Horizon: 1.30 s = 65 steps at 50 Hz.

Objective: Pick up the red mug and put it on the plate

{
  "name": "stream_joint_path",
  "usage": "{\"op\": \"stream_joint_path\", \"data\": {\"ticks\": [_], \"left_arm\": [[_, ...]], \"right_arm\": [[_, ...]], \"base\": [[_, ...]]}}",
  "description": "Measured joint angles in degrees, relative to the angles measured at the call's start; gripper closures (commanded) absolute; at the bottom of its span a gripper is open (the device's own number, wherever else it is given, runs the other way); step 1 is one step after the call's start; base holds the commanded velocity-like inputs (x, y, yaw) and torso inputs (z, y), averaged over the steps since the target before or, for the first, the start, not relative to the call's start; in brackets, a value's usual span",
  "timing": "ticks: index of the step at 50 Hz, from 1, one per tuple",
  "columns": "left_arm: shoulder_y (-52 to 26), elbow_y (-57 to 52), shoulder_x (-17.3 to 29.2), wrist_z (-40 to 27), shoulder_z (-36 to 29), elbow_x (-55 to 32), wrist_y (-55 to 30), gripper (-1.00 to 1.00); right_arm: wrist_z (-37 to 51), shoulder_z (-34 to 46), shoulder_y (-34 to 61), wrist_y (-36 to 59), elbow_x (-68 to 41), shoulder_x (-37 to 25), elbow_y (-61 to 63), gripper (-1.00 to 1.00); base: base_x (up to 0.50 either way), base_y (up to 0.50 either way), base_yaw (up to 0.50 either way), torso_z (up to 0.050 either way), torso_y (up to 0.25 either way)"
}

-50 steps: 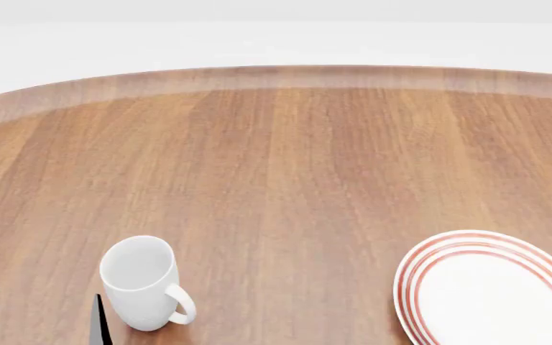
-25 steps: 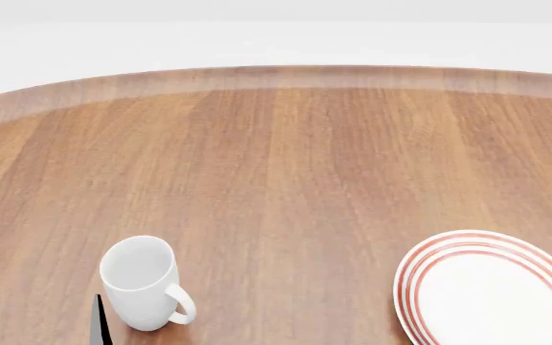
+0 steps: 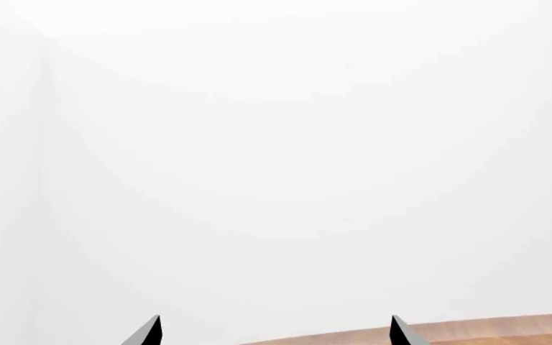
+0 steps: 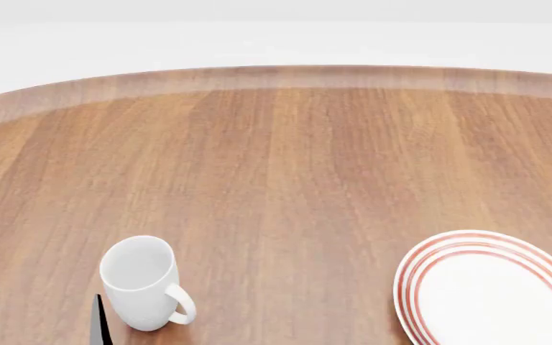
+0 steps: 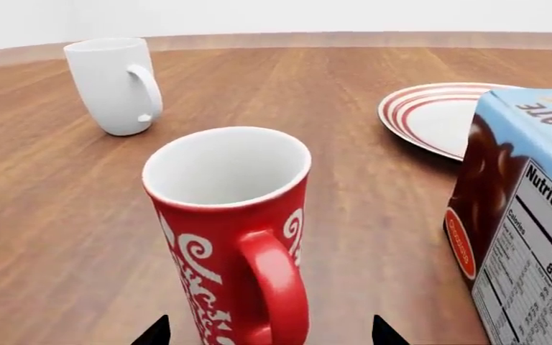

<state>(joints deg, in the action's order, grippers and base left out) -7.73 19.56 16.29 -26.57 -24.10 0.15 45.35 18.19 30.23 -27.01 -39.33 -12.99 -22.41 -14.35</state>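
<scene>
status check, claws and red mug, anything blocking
Left claw open, empty, beside white mug. Right claw open, lined up at red mug, not gripping. Mug upright on table, off plate. Box stands beside mug.

Glossy ceramic red mug (image 5: pixel 230 230); matt wood-grain table (image 4: pixel 286 165); printed carton (image 5: pixel 525 215).

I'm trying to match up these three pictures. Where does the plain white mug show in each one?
Head view: the white mug stands upright near the lower left, handle toward the plate.
Right wrist view: the same mug is at the upper left, beyond the red mug.
Left wrist view: not in it; only white background and a strip of table.
Shared landmark: the red-ringed plate, in both the head and right wrist views.
</scene>
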Motion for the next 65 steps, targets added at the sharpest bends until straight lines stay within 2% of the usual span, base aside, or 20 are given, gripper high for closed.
{"op": "stream_joint_path", "data": {"ticks": [23, 24, 56, 65], "left_arm": [[-0.1, 0.0, 0.2, -0.2, -0.4, -0.1, 0.0, -1.00], [-0.1, 0.0, 0.2, -0.2, -0.4, -0.1, 0.0, -1.00], [-0.3, 0.2, 0.4, -0.7, -0.8, -0.2, 0.3, -1.00], [-0.3, 0.2, 0.5, -0.8, -0.9, -0.2, 0.5, -1.00]], "right_arm": [[0.5, 0.1, -0.9, -0.8, -0.1, -0.4, 0.8, -1.00], [0.5, 0.1, -0.9, -0.8, -0.1, -0.4, 0.8, 1.00], [1.6, -0.2, -1.5, -0.8, 0.0, -1.2, 1.8, 1.00], [4.3, -1.3, -4.4, 1.4, 1.5, -3.7, 9.8, 1.00]], "base": [[0.00, 0.00, 0.00, 0.000, 0.000], [0.00, 0.00, 0.00, 0.000, 0.000], [0.00, 0.00, 0.00, 0.000, 0.000], [0.00, 0.00, 0.00, 0.000, 0.000]]}}
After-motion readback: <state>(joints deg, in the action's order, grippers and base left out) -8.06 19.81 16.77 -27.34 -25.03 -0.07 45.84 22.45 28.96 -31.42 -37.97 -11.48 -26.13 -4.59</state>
